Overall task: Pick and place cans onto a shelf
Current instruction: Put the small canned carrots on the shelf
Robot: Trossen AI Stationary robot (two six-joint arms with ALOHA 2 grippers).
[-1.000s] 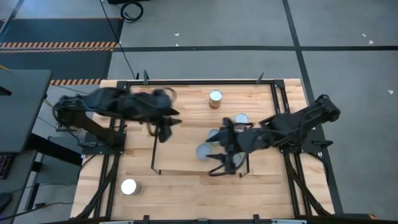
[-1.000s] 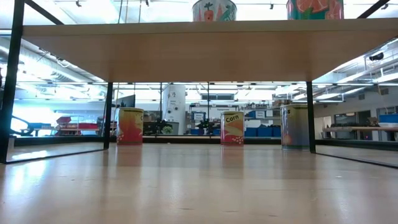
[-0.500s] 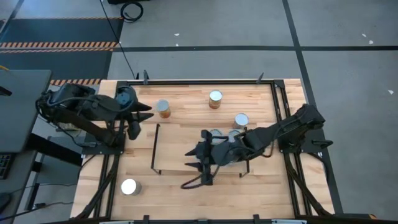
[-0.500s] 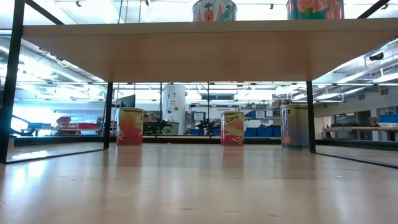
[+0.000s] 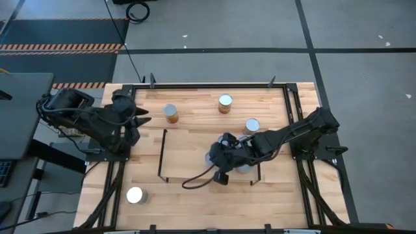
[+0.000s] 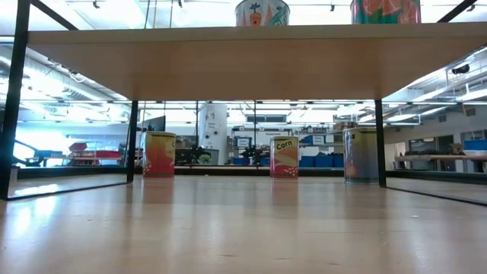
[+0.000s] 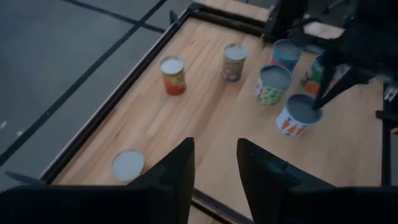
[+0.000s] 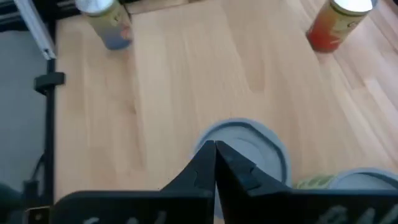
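The shelf [image 5: 188, 156] is a light-wood board with black end frames, in the middle of the table. My right gripper [image 8: 215, 149] is shut right over the lid of a carrot-labelled can [image 7: 298, 114] standing on the board. More cans [image 7: 272, 84] stand on the shelf beside it. On the tabletop stand three cans along the far side [image 5: 170, 112] [image 5: 225, 102] [image 5: 252, 125]. One more can [image 5: 135, 195] stands at the near left. My left gripper [image 7: 214, 163] is open and empty above the table's left edge. My right gripper points its shut fingertips [image 7: 320, 102] down at the lid [image 8: 249, 146] of the carrot-labelled can, slanting from above. I cannot tell whether they touch the lid. The can stands upright on the shelf board.
In the low view the shelf board [image 6: 243, 61] spans the top, with two cans [image 6: 262, 11] on it and three cans [image 6: 284, 157] on the table beyond. Black rails [image 5: 214, 84] edge the table. A cable loop [image 5: 195, 182] hangs from the right arm over the shelf.
My left gripper has drawn back from the table's far middle toward its left edge, leaving a can standing there. My right gripper swung over the shelf toward the left, came back a little, and has shut above a can.
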